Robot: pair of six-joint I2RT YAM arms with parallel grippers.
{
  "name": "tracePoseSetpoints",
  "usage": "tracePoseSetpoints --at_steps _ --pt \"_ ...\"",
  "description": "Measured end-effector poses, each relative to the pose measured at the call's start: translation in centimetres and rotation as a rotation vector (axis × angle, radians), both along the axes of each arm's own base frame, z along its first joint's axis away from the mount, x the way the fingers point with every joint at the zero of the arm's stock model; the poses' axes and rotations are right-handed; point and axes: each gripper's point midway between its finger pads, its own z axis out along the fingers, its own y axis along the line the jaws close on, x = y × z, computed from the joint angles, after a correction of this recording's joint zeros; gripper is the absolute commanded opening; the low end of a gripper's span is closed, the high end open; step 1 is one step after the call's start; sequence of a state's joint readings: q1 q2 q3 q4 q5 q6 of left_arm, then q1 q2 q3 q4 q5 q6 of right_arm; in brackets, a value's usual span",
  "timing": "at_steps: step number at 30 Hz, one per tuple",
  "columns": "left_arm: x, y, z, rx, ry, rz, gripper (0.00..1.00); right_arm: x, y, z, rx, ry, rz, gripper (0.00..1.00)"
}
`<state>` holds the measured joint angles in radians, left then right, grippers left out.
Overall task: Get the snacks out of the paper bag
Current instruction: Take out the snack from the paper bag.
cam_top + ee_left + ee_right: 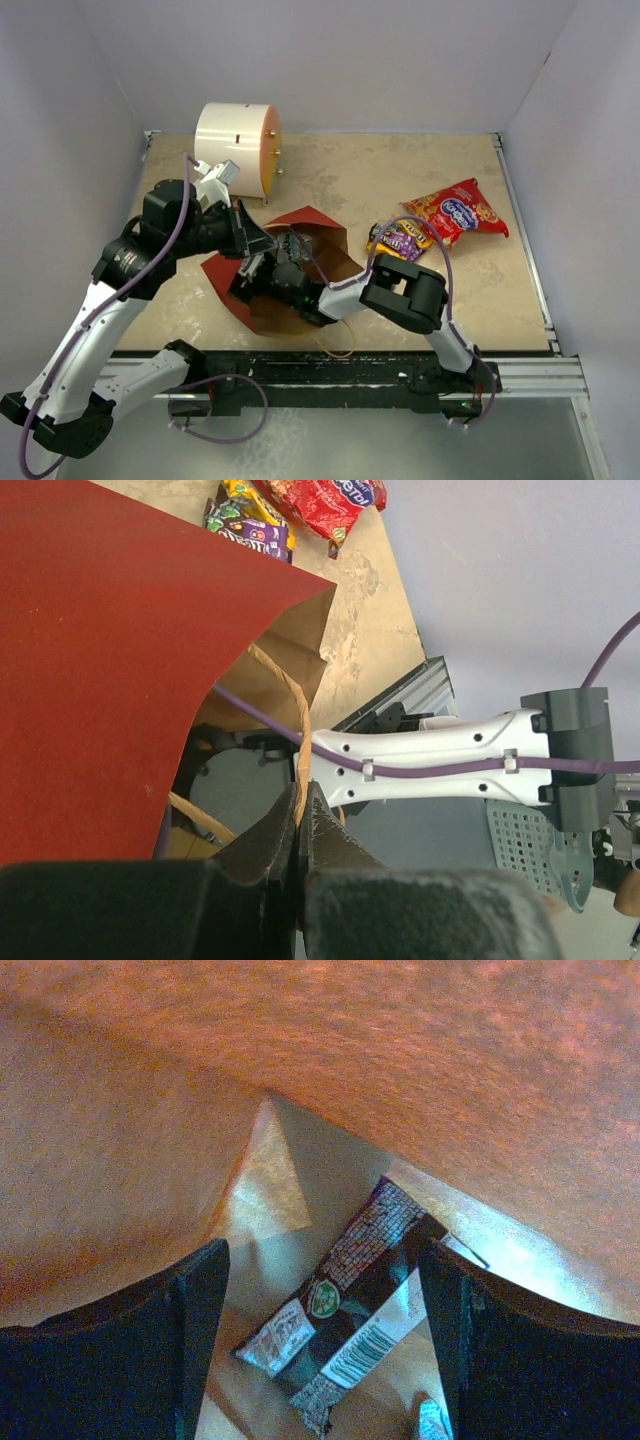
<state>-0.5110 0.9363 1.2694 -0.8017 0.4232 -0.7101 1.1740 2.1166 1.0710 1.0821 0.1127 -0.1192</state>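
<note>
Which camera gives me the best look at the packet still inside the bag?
Right wrist: the dark packet lies inside the bag, between the open fingers. Top view: the right arm blocks it. Left wrist: only the bag's outside and rim.

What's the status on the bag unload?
Left gripper shut on bag handle, holding paper bag open. Right gripper open inside, fingers straddling dark packet. Red bag, yellow-purple packet out on table. Nothing seen blocking.

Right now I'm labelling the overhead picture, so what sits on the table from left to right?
In order: paper bag → yellow-purple packet → red snack bag. The white-and-orange cylinder stands behind the paper bag's left part, so I leave it unranked.
</note>
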Motion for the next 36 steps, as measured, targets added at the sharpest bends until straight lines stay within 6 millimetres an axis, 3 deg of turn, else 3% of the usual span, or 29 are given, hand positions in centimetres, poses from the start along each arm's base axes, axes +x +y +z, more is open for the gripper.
tracePoseSetpoints --at_steps 2,3,8,11,15,22,27,36 --pt "0.0 0.0 0.1 -0.001 -0.003 0.0 0.0 0.6 0.2 -0.4 0.016 0.026 -0.057 0.97" --pt "0.0 0.0 0.1 -0.001 -0.004 0.0 0.0 0.8 0.3 -0.7 0.02 0.037 -0.078 1.0" --pt "0.0 0.0 0.1 0.002 -0.009 -0.003 0.0 2.2 0.9 -2.7 -0.004 0.062 -0.159 0.96" --pt "0.0 0.0 0.3 0.005 -0.02 -0.009 0.0 2.7 1.1 -3.6 -0.024 0.06 -0.183 0.88" --pt "-0.1 0.1 0.6 0.004 -0.03 -0.014 0.0 2.8 1.0 -4.2 -0.054 0.044 -0.182 0.68" --pt "-0.4 0.3 0.3 0.016 -0.022 -0.016 0.0 2.7 1.0 -4.4 -0.091 0.01 -0.165 0.37" --pt "-0.9 0.9 0.6 0.021 -0.043 -0.005 0.0 2.7 1.0 -4.2 -0.107 -0.019 -0.151 0.21" --pt "-1.4 1.8 0.9 0.032 -0.071 0.021 0.0 1.7 0.1 -4.0 -0.151 -0.061 -0.116 0.19"
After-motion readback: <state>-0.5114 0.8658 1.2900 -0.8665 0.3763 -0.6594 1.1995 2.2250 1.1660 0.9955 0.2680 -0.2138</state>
